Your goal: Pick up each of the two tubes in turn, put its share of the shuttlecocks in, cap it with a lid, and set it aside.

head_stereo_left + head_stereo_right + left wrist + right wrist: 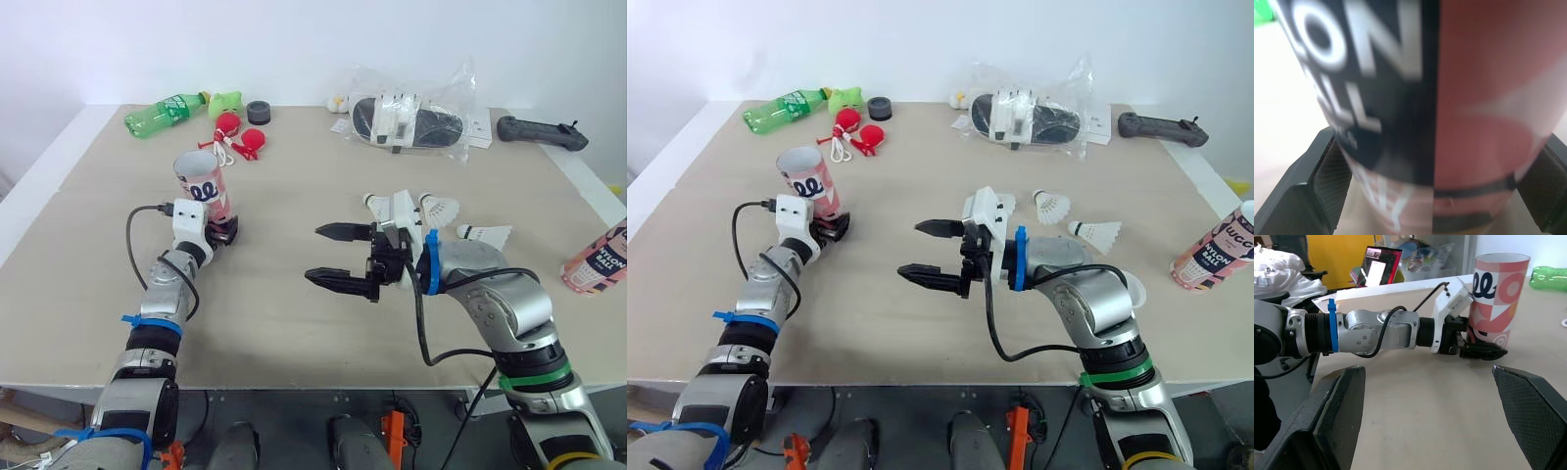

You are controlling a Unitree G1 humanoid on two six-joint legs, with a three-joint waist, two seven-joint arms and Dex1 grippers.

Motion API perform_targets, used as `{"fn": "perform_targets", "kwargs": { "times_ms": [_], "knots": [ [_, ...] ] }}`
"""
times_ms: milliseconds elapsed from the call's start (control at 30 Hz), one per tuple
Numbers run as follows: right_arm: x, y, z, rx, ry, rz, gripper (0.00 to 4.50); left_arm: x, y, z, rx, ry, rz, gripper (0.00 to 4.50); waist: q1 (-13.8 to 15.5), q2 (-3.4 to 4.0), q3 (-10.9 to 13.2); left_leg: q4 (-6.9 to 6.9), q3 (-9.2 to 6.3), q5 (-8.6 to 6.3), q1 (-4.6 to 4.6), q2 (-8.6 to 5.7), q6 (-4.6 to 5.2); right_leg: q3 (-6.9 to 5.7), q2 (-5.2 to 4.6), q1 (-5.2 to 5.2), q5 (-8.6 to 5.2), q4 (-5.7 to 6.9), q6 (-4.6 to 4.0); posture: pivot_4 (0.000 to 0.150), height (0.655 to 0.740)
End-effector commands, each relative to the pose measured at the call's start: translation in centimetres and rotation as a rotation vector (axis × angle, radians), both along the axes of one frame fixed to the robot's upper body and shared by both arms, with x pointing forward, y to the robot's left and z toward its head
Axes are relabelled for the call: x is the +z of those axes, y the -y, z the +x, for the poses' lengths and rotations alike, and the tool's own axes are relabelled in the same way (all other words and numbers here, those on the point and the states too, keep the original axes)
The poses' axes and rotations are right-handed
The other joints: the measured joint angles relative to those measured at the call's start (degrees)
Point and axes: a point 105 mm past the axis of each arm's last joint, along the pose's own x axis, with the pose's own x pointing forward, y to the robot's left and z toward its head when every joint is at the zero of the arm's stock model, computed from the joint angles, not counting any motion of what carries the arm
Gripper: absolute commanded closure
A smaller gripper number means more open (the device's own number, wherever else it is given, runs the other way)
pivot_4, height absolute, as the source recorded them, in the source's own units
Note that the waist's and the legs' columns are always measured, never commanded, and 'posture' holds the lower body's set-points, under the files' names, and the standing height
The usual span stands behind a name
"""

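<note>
Lifting the pink tube (201,186), upright at the left of the table (294,186) with the left gripper (221,233) clamped round its base, is best done straight up, while the right gripper (338,257), spread and empty, is sent to the shuttlecocks (1051,205) behind it.

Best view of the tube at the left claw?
Right wrist view: whole tube side-on, left claw at its base. Eye views see it from above, base hidden; left wrist view gets its lower label.

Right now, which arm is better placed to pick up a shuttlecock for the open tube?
Right. The right tool is open, empty, and close to the shuttlecocks; the left tool grips the tube.
</note>
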Motion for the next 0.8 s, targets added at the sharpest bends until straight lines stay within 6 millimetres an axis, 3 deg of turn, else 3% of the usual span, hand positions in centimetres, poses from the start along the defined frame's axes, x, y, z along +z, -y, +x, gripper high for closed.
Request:
{"fn": "perform_targets", "kwargs": {
  "times_ms": [33, 167, 367, 500, 600, 733, 800],
  "knots": [
    [1.1, 0.0, -0.6, 0.01, 0.047, 0.015, 0.02, 1.3, -0.2, 0.2, 0.001, 0.054, -0.014, 0.26, -0.02, 0.0, 0.0, 0.0, 0.0, 0.0, 0.0, 0.0, 0.0, 0.0, 0.0, 0.0, 0.0, 0.0, 0.0, 0.15, 0.74],
    [1.1, 0.1, -0.6, 0.007, 0.046, 0.013, 0.0, 1.0, -0.1, 0.1, 0.001, 0.047, -0.014, 1.35, -0.01, 0.0, 0.0, -0.01, 0.0, 0.0, 0.0, 0.0, 0.0, 0.0, 0.0, 0.0, 0.0, 0.0, 0.0, 0.15, 0.74],
    [1.7, 0.5, -0.6, 0.001, 0.049, 0.023, 0.0, 1.2, 0.8, -0.4, -0.076, 0.067, -0.003, 1.35, -0.01, 0.0, 0.0, -0.01, 0.0, 0.0, 0.0, 0.0, 0.0, 0.0, 0.0, 0.0, 0.0, 0.0, 0.0, 0.15, 0.74],
    [4.2, 2.2, -0.1, -0.023, 0.042, 0.066, 0.0, 2.0, 3.3, -2.5, -0.375, 0.073, 0.108, 1.35, -0.02, 0.01, 0.01, -0.01, 0.0, 0.0, -0.03, 0.0, 0.0, 0.0, -0.01, -0.03, 0.17, 0.0, -0.28, 0.15, 0.74],
    [5.4, 3.7, 0.1, -0.043, 0.053, 0.054, 0.0, 3.5, 4.7, -5.3, -0.628, 0.084, 0.101, 1.35, -0.05, 0.01, 0.01, -0.04, 0.0, 0.0, -0.07, 0.01, -0.01, -0.01, -0.01, -0.08, 0.22, 0.0, -0.4, 0.15, 0.74],
    [5.3, 5.4, -0.2, -0.048, -0.011, -0.033, 0.0, 1.1, 5.7, -8.9, -0.899, -0.096, 0.316, 1.35, -0.13, 0.03, 0.02, -0.12, 0.0, 0.0, -0.06, 0.03, 0.0, -0.03, 0.0, -0.1, 0.15, 0.02, -0.46, 0.15, 0.74],
    [4.8, 6.4, -0.2, -0.069, -0.043, -0.094, 0.0, 1.2, 5.9, -10.0, -0.984, -0.159, 0.399, 1.35, -0.13, 0.09, 0.05, -0.13, 0.0, 0.0, -0.05, 0.03, 0.01, -0.03, 0.0, -0.1, 0.12, 0.03, -0.49, 0.15, 0.74]
  ]
}}
